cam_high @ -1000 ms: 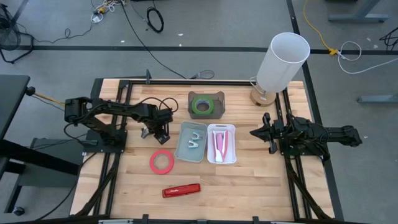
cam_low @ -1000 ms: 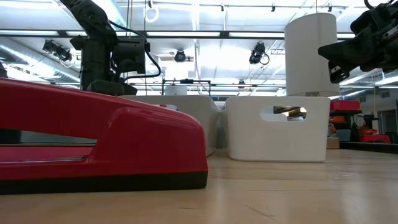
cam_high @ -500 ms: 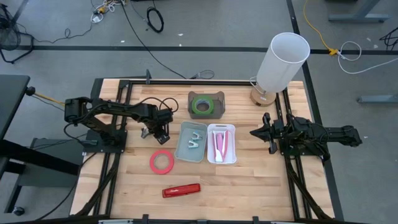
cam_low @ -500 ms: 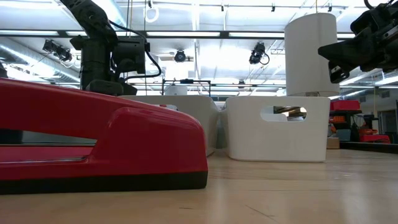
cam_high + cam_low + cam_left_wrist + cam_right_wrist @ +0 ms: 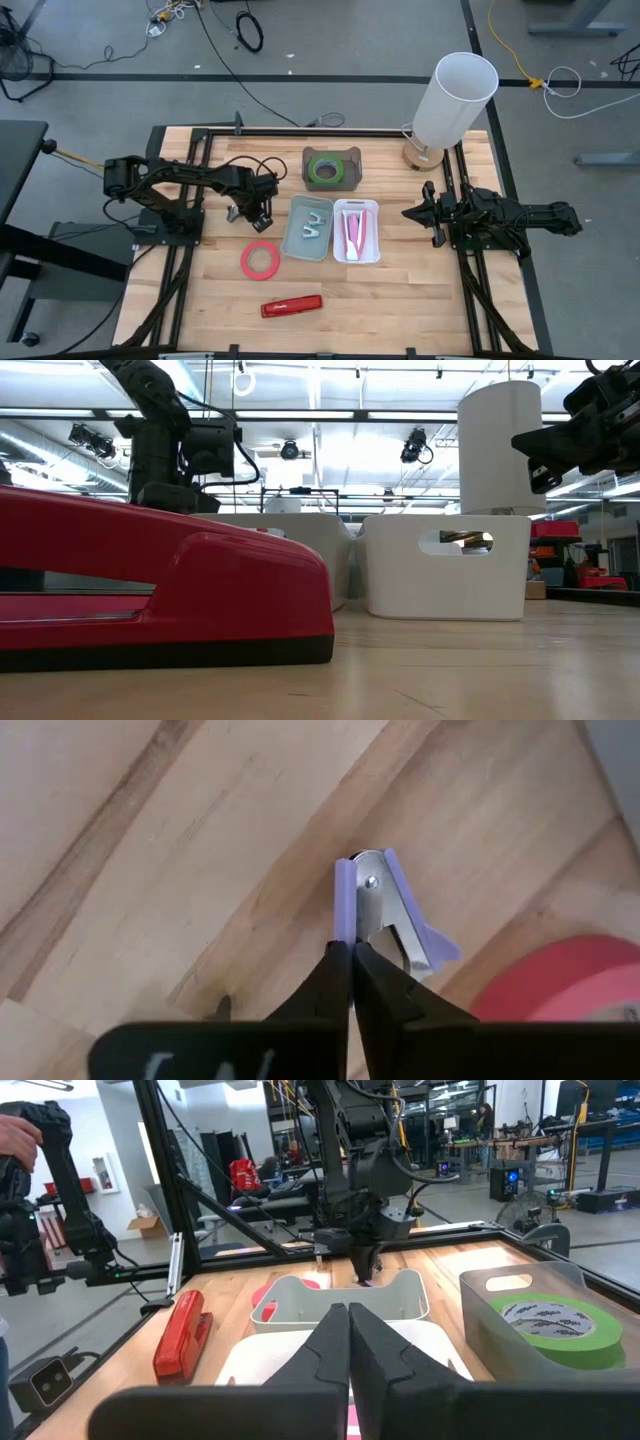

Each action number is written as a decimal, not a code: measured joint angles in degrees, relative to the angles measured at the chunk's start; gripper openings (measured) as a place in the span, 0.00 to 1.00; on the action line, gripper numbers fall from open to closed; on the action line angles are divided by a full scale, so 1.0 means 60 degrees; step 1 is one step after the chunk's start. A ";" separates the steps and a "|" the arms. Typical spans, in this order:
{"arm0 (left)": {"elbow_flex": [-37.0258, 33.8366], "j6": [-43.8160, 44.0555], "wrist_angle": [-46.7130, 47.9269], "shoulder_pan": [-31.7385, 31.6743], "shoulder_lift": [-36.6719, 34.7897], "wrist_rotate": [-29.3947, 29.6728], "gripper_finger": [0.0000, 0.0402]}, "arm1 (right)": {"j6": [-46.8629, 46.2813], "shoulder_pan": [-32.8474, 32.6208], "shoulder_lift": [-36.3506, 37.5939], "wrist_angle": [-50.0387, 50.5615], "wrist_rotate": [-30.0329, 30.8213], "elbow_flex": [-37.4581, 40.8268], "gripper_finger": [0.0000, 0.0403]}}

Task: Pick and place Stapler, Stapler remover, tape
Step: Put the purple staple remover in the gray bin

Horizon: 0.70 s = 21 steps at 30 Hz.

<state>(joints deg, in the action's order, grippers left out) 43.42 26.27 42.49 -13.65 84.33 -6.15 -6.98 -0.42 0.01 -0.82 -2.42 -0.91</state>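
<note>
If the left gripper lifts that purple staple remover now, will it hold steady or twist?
Probably light and stiff. But the left gripper pinches only one thin edge of the staple remover, so it may pivot. Its smooth plastic could slip.

Red stapler (image 5: pixel 182 1334), white bins (image 5: pixel 340 1302), green tape (image 5: pixel 547 1321) in grey bin (image 5: pixel 590 1365)

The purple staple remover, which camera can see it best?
The left wrist view: the staple remover fills the middle of the picture, lying on the wood right at the tips of the shut left gripper. From high up the gripper partly covers it. The low and right wrist views don't show it.
</note>
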 joint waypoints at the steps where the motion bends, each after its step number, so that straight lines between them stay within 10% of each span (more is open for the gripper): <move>1: 0.0123 -0.0028 0.0113 0.0002 0.0000 -0.0001 0.02 | 0.0000 -0.0001 0.0000 0.0000 0.0000 -0.0002 0.01; 21: 0.4171 -0.1579 0.1026 -0.0007 0.0000 -0.0052 0.01 | 0.0000 0.0001 0.0000 0.0000 0.0004 -0.0001 0.01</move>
<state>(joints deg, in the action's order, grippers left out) 68.45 16.79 48.65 -13.69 84.33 -6.47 -6.98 -0.41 0.01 -0.82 -2.39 -0.92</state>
